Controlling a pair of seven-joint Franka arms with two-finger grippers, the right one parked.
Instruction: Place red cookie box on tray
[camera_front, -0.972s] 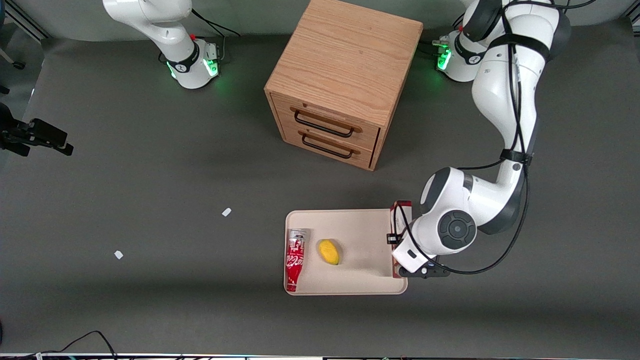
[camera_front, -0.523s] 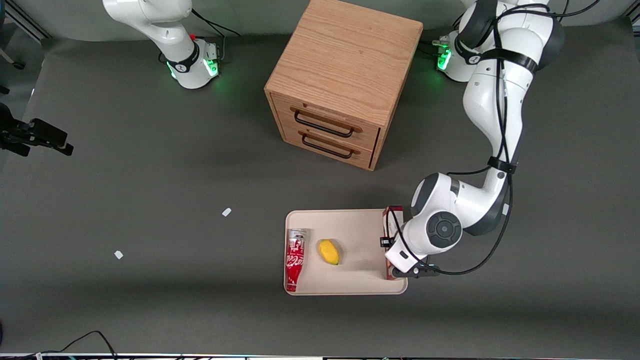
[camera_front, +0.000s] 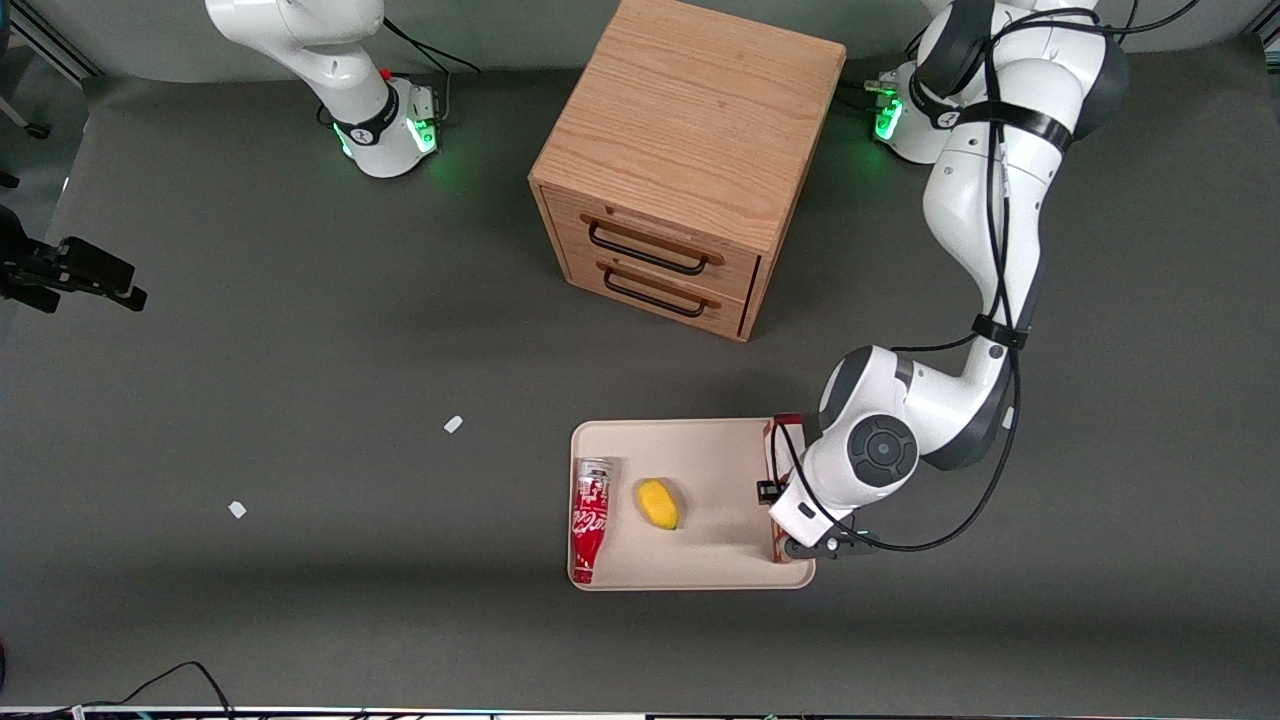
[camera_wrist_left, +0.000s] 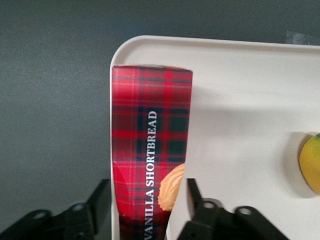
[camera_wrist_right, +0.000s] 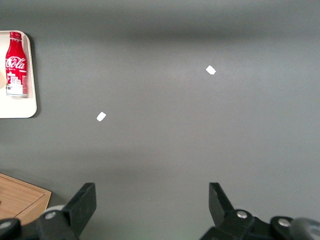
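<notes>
Readable lettering, by item:

1. Red cookie box (camera_wrist_left: 150, 150), tartan-patterned, lying along the rim of the tray (camera_wrist_left: 240, 65). White capitals run lengthwise down its upper face: "VANILLA SHORTBREAD". The lettering runs past a printed cookie picture. The gripper (camera_wrist_left: 145, 210) straddles this box, one finger to each side of it; whether the fingers touch the cardboard cannot be told.

2. Red bottle (camera_wrist_right: 16, 62), lying on the tray. White script on its body reads "Coca-Cola". The white pattern below the script is too small to make out. In the front view the same bottle (camera_front: 590, 520) shows white script, not legible there.
</notes>
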